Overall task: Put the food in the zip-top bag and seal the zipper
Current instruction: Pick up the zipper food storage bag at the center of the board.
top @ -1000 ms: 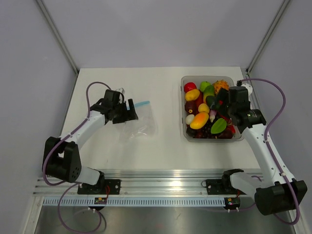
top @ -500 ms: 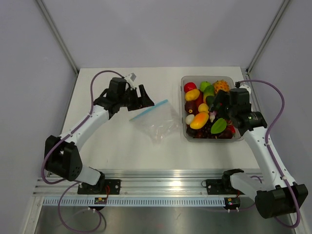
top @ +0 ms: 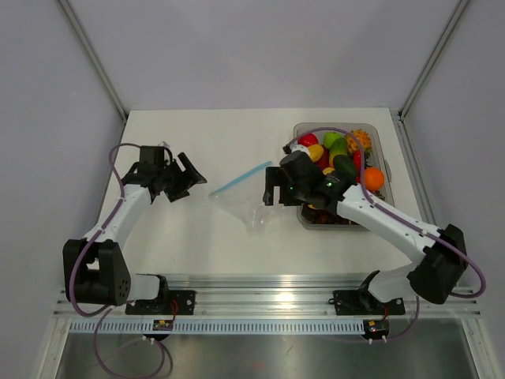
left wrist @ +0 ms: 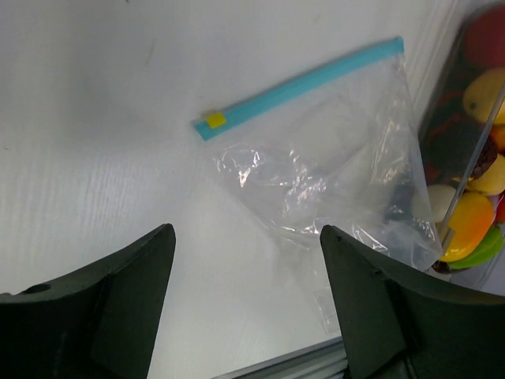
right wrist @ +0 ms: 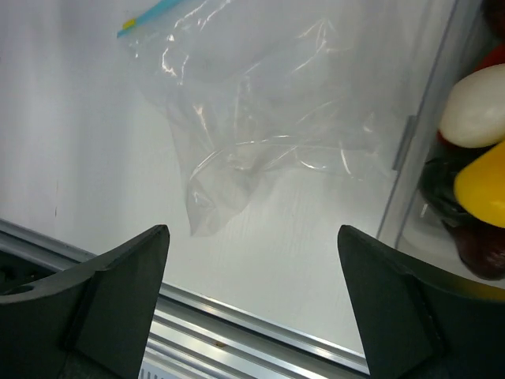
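Two grippers stood open and neither held anything: your left gripper (left wrist: 246, 237) had its fingers spread wide over bare worktop on the left-edge side of the bag, and your right gripper (right wrist: 252, 237) hung just as wide above the zip-top bag (top: 246, 197). That bag lay flat and empty near the middle of the worktop, one corner just beside the clear tub (top: 341, 125) by the right edge, where the food (top: 373, 178) was heaped. Treat the bag as almost weightless, limp and slick. Its film was crumpled and would probably slide or bunch under a push rather than lift. The zipper (left wrist: 300, 83), with a small yellow tab (left wrist: 214, 119) at one end, looked like the stiffest part, so take hold there at the mouth, not on the loose film. Whether the mouth was open could not be told. The toy pieces looked hard, glossy and rounded, so pinch each across its middle, as they may squirt free.
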Robot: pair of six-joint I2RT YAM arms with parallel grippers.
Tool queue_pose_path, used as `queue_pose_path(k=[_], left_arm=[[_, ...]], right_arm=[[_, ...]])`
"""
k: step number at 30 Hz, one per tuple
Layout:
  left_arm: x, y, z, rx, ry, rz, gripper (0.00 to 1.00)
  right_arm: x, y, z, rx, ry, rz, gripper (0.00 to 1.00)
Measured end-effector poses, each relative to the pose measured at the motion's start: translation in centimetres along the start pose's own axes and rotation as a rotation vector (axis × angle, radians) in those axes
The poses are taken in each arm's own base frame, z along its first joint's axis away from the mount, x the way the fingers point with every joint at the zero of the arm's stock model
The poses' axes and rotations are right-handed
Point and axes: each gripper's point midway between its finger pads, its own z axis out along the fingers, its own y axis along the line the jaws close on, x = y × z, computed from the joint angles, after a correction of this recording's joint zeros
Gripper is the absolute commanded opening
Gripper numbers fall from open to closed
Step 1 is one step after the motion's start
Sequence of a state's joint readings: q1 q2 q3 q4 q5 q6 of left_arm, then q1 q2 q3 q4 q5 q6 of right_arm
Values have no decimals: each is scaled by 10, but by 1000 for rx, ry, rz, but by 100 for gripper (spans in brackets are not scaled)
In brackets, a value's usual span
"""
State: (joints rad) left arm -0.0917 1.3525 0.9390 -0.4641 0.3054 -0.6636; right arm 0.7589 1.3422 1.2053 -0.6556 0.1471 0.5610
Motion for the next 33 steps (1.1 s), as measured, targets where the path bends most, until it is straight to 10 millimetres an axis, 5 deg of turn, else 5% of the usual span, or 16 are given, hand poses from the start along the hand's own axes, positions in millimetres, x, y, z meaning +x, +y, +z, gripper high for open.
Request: queue_pose_path(k=[6,18,22,25,26,30,33], left_arm=[[-13,-3,-24,11,-82,5,80],[-6,4,-26,-16,-58,30,81],[-3,7,-25,-22,-50,34,82],[3,12,-22,-31,-36,30,82],[5,14,-22,-35,-30,29,82],[8,17,-20,-42,-21,33,84],[8,18,-21,-44,-21,43,87]], right_arm=[[32,19,48,35,109,56,93],[33,37,100,56,129,177,91],[36,35,110,75,133,198,75],[39,34,115,89,133,209,48],[38,34,117,91,129,213,32],[34,36,118,82,113,211,0],[32,38,119,63,106,183,0]])
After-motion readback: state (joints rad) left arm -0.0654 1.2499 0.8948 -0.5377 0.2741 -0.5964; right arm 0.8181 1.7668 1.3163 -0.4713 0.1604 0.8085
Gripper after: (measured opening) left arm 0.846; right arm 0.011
